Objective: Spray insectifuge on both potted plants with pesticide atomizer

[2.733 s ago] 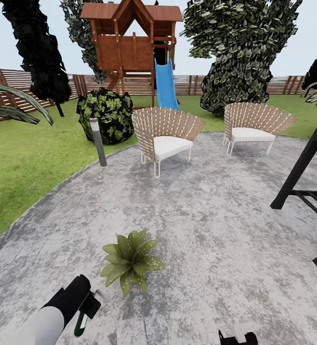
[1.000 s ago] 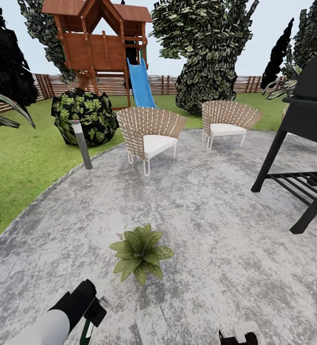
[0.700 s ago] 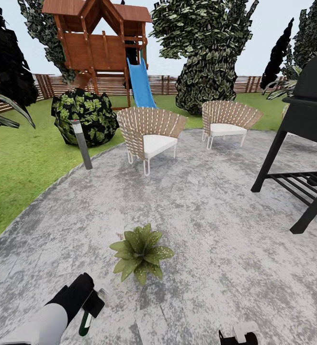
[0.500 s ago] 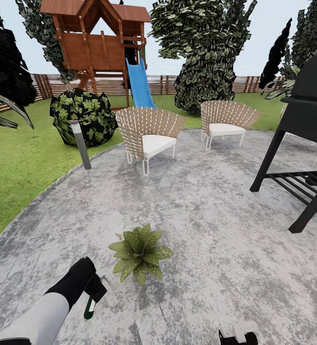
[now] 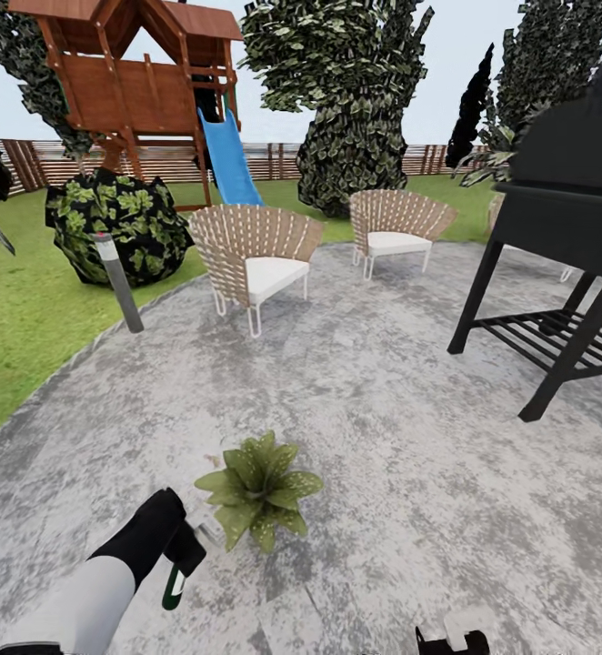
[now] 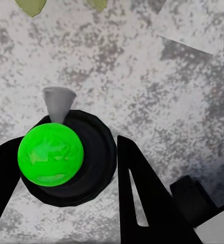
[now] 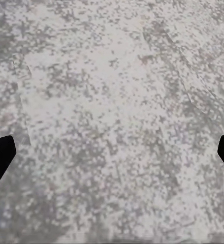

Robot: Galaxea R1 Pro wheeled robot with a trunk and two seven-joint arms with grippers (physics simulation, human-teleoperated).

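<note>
Bottle [image 6: 58, 155] is sitting clamped between the fingers of the left gripper [image 5: 175, 566], its green end and grey nozzle facing the wrist camera, hanging low over the paving [image 5: 383, 409] just beside the potted plant [image 5: 257, 488]. Right gripper [image 7: 112, 152] is hanging spread wide, holding nothing, above bare paving. Farther off, two chairs [image 5: 251, 250], a lamp post [image 5: 119, 282] and a black grill [image 5: 565, 209] are standing well apart from the plant.

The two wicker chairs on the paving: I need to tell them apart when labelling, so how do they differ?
The nearer wicker chair stands beside the lawn edge, close to the grey bollard lamp; the farther wicker chair sits deeper on the paving, nearer the black grill. The nearer looks larger in the head view. Both have woven tan backs, white cushions and thin white legs.
</note>
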